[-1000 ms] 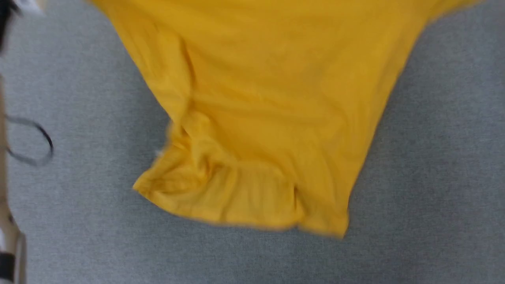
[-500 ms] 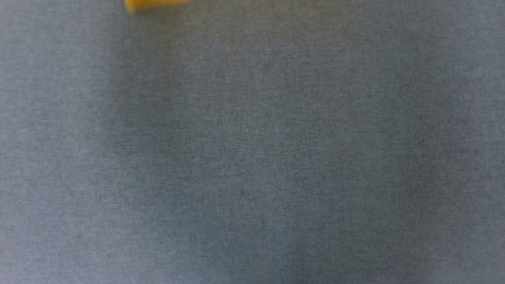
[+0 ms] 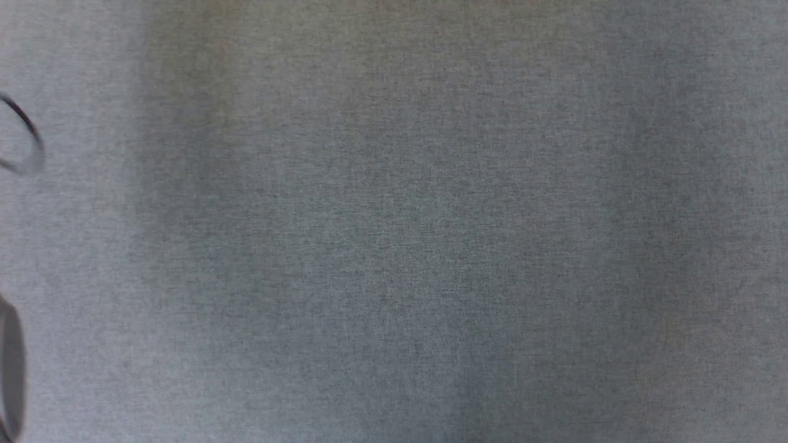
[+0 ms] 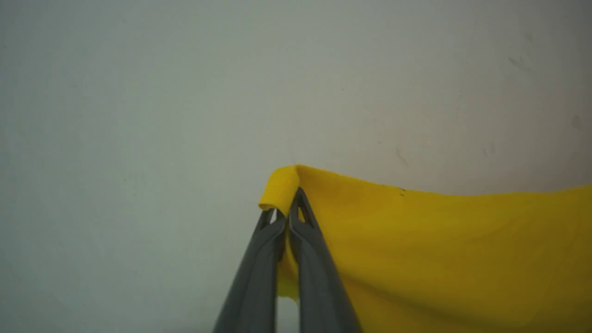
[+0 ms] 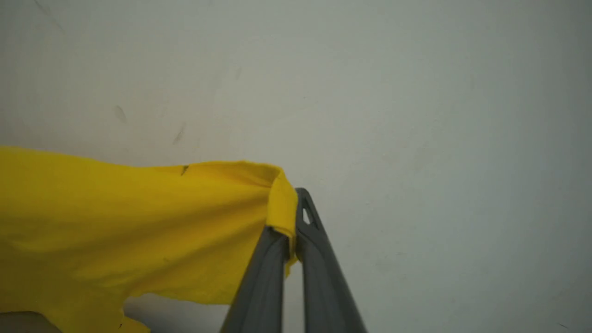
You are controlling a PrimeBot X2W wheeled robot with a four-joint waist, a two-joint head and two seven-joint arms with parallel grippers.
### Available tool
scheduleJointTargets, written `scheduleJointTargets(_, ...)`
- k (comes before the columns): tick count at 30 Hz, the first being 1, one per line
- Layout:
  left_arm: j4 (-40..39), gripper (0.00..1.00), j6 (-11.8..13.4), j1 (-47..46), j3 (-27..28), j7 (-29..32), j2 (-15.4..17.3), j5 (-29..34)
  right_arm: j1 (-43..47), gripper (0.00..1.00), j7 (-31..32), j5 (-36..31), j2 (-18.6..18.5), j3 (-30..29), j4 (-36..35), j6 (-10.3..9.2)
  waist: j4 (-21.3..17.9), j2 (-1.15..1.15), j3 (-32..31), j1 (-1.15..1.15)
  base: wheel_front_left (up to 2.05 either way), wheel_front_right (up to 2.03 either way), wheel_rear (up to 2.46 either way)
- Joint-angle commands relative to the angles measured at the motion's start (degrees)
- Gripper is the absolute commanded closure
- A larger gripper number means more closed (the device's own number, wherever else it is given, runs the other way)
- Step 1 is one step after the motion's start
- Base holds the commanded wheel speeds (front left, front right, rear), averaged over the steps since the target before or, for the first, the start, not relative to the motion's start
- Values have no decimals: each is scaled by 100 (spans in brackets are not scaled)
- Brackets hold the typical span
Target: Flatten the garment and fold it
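Observation:
The yellow garment [image 4: 439, 249] hangs stretched between my two grippers, in front of a pale wall. In the left wrist view my left gripper [image 4: 287, 208] is shut on one rolled corner of it, and the cloth runs off to the right. In the right wrist view my right gripper [image 5: 291, 217] is shut on another corner of the garment [image 5: 138, 231], which spreads to the left and sags at the lower left. A few small dark specks or holes show near its top edge. The head view looks down on the grey cloth-covered surface [image 3: 394, 246].
A thin black cable loop [image 3: 28, 132] sticks out from my left arm at the left edge of the head view, with a blurred dark shape [image 3: 11, 363] below it at the lower left. A pale, lightly scuffed wall [image 5: 416, 92] stands behind the garment.
The garment filled the head view a second ago, then slid up and out over its top edge. The black cable loop has shifted up with my left arm.

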Motion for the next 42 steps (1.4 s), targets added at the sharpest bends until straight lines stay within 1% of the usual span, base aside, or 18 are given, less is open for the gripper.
scheduleJointTargets(1, 57, 100, -62, 232, -33, -9, -28, -51, 247, 100, -77, 116, 12, 29, 81, -13, 55, 0, -103, -1, 0, 0, 0)
scheduleJointTargets(6, 282, 100, -275, 1316, -138, 44, -158, -267, 1389, 100, -249, 629, -3, 244, 202, -13, 146, 0, -508, -1, 0, 0, 0)
scheduleJointTargets(10, 290, 100, -444, 2364, -199, 302, -370, -630, 2540, 100, -86, 1140, -84, 333, 25, -13, 234, 0, -982, -1, 0, 0, 0)
scheduleJointTargets(14, 47, 100, -542, 3490, -184, 719, -543, -1119, 3826, 100, 274, 1651, -124, 251, -457, -13, 269, 0, -1422, -1, 0, 0, 0)
scheduleJointTargets(16, -163, 100, -577, 4038, -160, 930, -617, -1401, 4477, 100, 432, 1830, -103, 29, -808, -13, 290, 0, -1607, -1, 0, 0, 0)
scheduleJointTargets(19, -619, 100, -586, 4878, -135, 1246, -758, -1756, 5492, 100, 732, 2000, 51, -412, -1400, -13, 326, 0, -1843, -1, 0, 0, 0)
scheduleJointTargets(22, -1134, 100, -457, 5653, -101, 1500, -878, -1982, 6428, 100, 1111, 2001, 321, -880, -1994, -13, 337, 0, -2048, -1, 0, 0, 0)
scheduleJointTargets(26, -1720, 100, -244, 6521, -9, 1691, -1014, -2235, 7446, 100, 1704, 1877, 803, -1462, -2680, -13, 354, 0, -2275, -1, 0, 0, 0)
scheduleJointTargets(29, -2065, 100, -10, 7086, 10, 1775, -1091, -2269, 8011, 100, 2197, 1738, 1205, -1862, -3040, -13, 350, 0, -2400, -1, 0, 0, 0)
scheduleJointTargets(32, -2219, 100, 106, 7548, 93, 1799, -1151, -2394, 8454, 100, 2588, 1624, 1472, -2226, -3296, -13, 356, 0, -2497, -1, 0, 0, 0)
scheduleJointTargets(35, -2273, 100, 181, 7891, 166, 1773, -1235, -2514, 8803, 100, 2914, 1530, 1594, -2499, -3415, -13, 380, 0, -2560, -1, 0, 0, 0)
scheduleJointTargets(37, -2283, 100, 244, 8072, 186, 1751, -1267, -2530, 8977, 100, 3120, 1585, 1629, -2646, -3428, -13, 387, 0, -2584, -1, 0, 0, 0)
scheduleJointTargets(42, -2245, 100, 356, 8374, 159, 1714, -1291, -2478, 9312, 100, 3405, 2128, 1638, -2753, -2974, -13, 418, 0, -2615, -1, 0, 0, 0)
